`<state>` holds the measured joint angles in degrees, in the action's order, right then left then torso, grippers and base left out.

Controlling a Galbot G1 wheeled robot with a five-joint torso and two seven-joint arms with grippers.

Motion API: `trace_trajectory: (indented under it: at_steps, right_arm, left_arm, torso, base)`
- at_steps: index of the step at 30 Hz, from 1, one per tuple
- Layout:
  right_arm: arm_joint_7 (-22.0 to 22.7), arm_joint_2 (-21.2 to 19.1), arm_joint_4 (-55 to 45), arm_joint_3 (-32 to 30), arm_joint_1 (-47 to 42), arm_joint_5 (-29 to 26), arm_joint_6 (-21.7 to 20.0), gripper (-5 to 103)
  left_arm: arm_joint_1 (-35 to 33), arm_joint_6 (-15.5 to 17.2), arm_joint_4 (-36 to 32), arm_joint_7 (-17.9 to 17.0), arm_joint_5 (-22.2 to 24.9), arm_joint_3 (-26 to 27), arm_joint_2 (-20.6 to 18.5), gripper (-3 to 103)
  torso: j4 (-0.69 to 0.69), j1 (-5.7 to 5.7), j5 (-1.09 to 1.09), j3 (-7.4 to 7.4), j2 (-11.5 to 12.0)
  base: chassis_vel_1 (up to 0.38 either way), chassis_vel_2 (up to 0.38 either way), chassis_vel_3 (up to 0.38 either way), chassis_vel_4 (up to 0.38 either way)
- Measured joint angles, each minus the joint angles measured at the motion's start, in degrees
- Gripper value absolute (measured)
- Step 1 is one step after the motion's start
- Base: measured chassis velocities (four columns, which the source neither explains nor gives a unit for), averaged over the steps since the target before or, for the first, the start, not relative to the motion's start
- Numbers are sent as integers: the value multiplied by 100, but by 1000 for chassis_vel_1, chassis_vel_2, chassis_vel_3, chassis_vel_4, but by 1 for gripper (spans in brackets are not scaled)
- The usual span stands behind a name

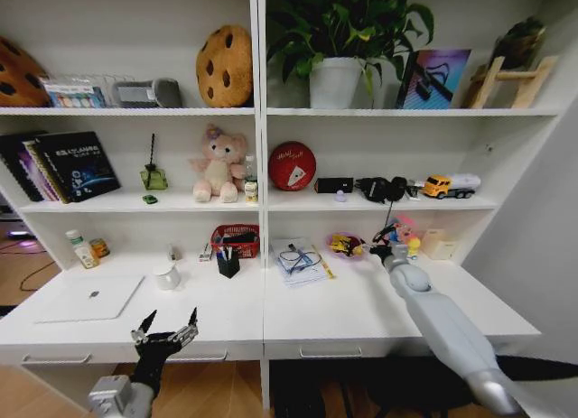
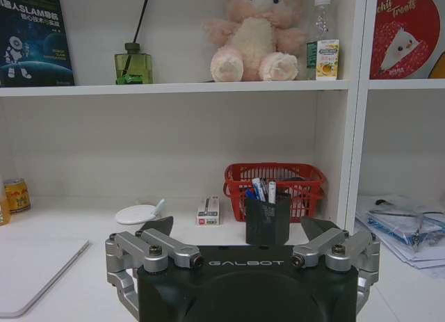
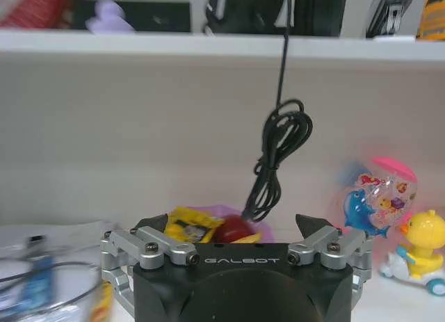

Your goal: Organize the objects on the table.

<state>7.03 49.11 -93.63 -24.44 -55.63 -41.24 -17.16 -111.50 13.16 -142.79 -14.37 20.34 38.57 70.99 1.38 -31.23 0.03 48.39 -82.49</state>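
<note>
1. White shelving above, long white table (image 1: pixel 298 314) below with slim drawer handles along its front edge.
2. Left gripper (image 1: pixel 164 332) at the table's front edge, fingers spread wide, holding nothing — black pen cup (image 2: pixel 268 220) straight ahead between the fingertips' line of sight, well apart from them.
3. White mug (image 1: pixel 167 274) just left of the pen cup; silver laptop (image 1: pixel 92 298) flat on the table's left end, near the left gripper but untouched.
4. Green-labelled clear bottle (image 1: pixel 81 250) at the back left corner.
5. Right gripper (image 1: pixel 380 251) reaching to the table's back, fingers wide open and empty — a dangling black cable (image 3: pixel 278 162) and toy figures (image 3: pixel 393 221) beyond.
</note>
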Motion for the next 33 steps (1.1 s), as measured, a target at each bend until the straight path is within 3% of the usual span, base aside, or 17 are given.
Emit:
trace_trajectory:
  at_steps: [1,3,5,6,8,12,16,17,19,21,33]
  right_arm:
    - [112,-70,-697,-302,-618,-110,-14,100]
    - [167,-77,-1075,-531,-1049,-114,-2,100]
    - [179,68,-1992,-1290,-2337,179,166,100]
    - [179,68,-1992,-1290,-2337,179,166,100]
    - [5,412,-2799,-2042,-3568,767,494,100]
    - [-158,806,-3266,-2437,-4399,1244,822,100]
    - [-302,2184,-3802,-2708,-5455,2239,1551,100]
    - [-302,2184,-3802,-2708,-5455,2239,1551,100]
    - [-377,2628,-3924,-2639,-5829,2534,1852,100]
    - [-388,2693,-3936,-2620,-5872,2585,1900,100]
    - [-393,2697,-3887,-2567,-5824,2590,1914,100]
  left_arm:
    - [0,0,0,-1,0,0,2,100]
    - [0,0,0,0,0,0,2,100]
    - [0,0,0,-3,0,0,1,100]
    - [0,0,0,-3,0,0,1,100]
    - [0,0,0,-3,0,0,1,100]
    - [0,0,0,-2,0,0,2,100]
    - [0,0,0,-1,0,0,1,100]
    - [0,0,0,-1,0,0,1,100]
    - [0,-1,0,-2,0,0,1,100]
    - [0,0,0,-2,0,0,1,100]
    - [0,0,0,-2,0,0,1,100]
  torso:
    - [-4,0,-5,-1,-1]
    - [-5,1,-7,-2,-1]
    - [-4,1,1,-1,-1]
    - [-4,1,1,-1,-1]
    - [-5,1,-8,-2,-1]
    - [-4,1,-5,-1,-2]
    - [-4,2,-3,-1,-2]
    - [-4,2,-3,-1,-2]
    - [-2,2,-6,-1,-2]
    - [-5,2,-5,0,-2]
    - [-6,0,-4,1,0]
  base:
    - [0,0,0,0]
    - [0,0,0,0]
    - [0,0,0,0]
    - [0,0,0,0]
    - [0,0,0,0]
    - [0,0,0,0]
    - [0,0,0,0]
    - [0,0,0,0]
    - [0,0,0,0]
    - [0,0,0,0]
    - [0,0,0,0]
